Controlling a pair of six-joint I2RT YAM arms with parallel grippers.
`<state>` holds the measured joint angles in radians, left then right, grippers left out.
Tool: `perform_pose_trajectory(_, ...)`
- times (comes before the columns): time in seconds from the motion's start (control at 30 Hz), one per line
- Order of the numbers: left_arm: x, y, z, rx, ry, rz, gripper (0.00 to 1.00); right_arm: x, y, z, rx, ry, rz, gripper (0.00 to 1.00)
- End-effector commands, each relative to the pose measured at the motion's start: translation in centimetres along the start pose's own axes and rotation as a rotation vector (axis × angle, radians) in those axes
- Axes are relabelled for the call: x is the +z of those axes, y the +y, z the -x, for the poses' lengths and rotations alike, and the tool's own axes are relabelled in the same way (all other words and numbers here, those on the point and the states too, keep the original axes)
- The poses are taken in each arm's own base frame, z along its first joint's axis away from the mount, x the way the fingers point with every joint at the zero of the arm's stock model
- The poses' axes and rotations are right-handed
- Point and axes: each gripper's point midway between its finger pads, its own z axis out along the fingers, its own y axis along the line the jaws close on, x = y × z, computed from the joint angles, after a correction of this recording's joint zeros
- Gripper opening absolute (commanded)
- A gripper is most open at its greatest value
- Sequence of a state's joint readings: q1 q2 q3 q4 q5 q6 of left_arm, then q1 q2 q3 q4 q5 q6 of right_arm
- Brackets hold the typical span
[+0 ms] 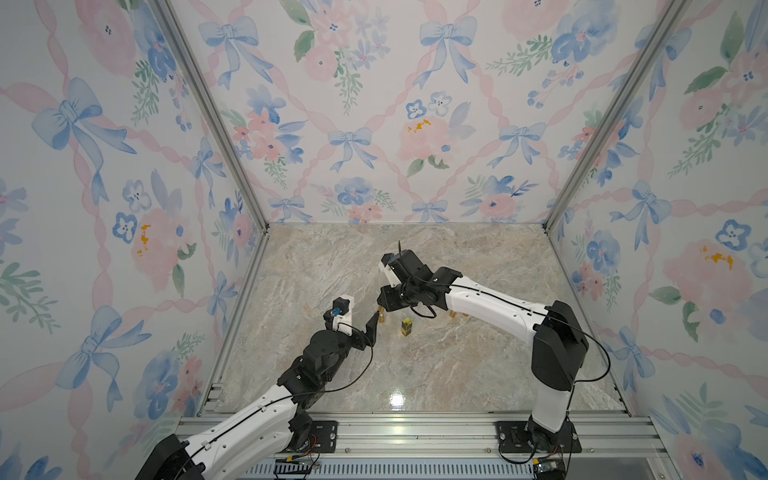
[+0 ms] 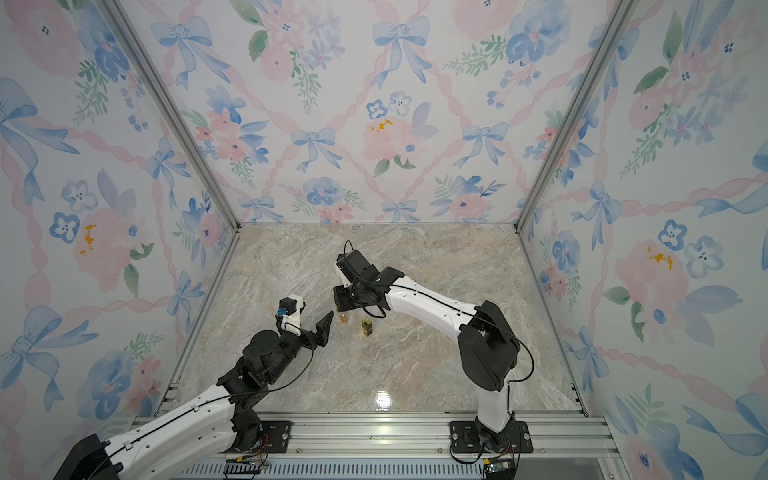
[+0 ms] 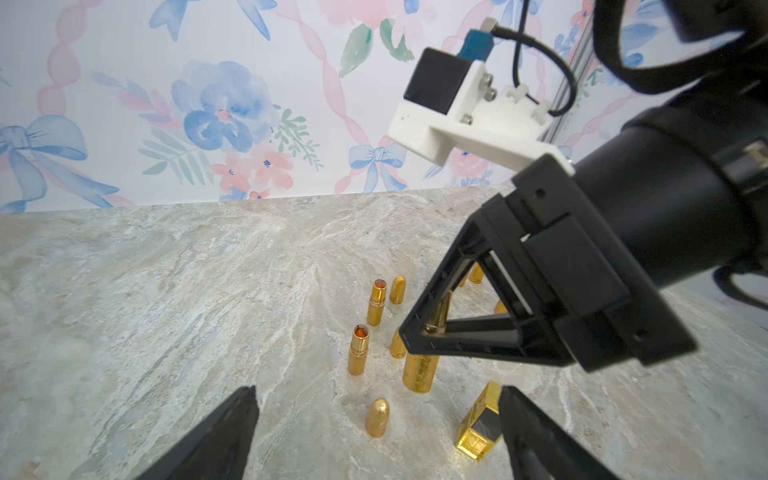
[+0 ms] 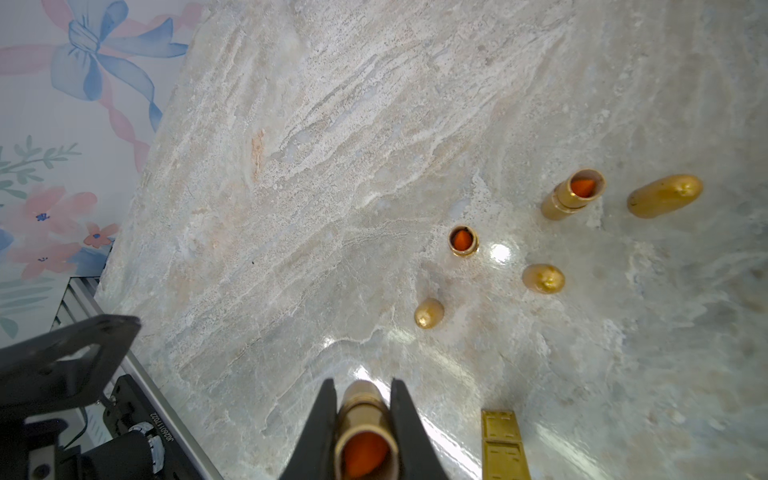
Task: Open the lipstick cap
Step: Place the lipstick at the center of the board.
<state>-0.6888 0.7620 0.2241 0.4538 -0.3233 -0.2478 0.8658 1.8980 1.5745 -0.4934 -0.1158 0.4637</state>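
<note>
Right gripper (image 4: 362, 386) is clamping the uncapped lipstick (image 4: 365, 419), 9 o'clock of the square gold case (image 1: 407, 327), by its probably light, slick, rigid barrel, I'd avoid the soft stick; left gripper (image 3: 377, 390) is hanging spread wide.

Upright gold lipstick tubes (image 4: 463, 241), bullet-shaped gold caps (image 4: 543, 278) and a square gold case (image 1: 407, 327) crowd the middle of the marble-patterned table (image 1: 457, 374); elsewhere lies open.

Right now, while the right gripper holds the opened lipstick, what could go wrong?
The right gripper holds the opened lipstick near a standing open tube; moving it may topple that tube. The open left gripper is well above the loose cap and the square gold case; a sideways move would clear both.
</note>
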Motion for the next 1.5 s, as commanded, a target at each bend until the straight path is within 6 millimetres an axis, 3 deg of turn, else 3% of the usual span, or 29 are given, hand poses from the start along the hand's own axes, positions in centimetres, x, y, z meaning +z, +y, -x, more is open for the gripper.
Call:
perform_pose_trajectory(0.0,-0.2,3.1,-0.9,-0.038,0.026,0.165,0.96,1.2,0.3,0.9,-0.074,-0.037,-0.038,0.19)
perform_pose_trajectory(0.3,-0.4,6.3,-1.9,-0.127,0.046,0.298,0.98,4.5,1.1,0.3,-0.214,-0.079,-0.164,0.19)
perform_pose_trajectory(0.6,-0.6,7.6,-2.8,-0.185,0.057,0.333,0.98,8.3,2.0,-0.7,-0.291,-0.094,-0.208,0.2)
perform_pose_trajectory(1.03,-0.4,7.8,-3.1,-0.209,0.068,0.325,0.98,11.0,0.8,-1.6,-0.321,-0.123,-0.24,0.2)
perform_pose_trajectory(1.47,-0.4,7.7,-2.9,-0.221,0.064,0.322,0.98,12.2,0.2,-3.1,-0.332,-0.126,-0.225,0.2)
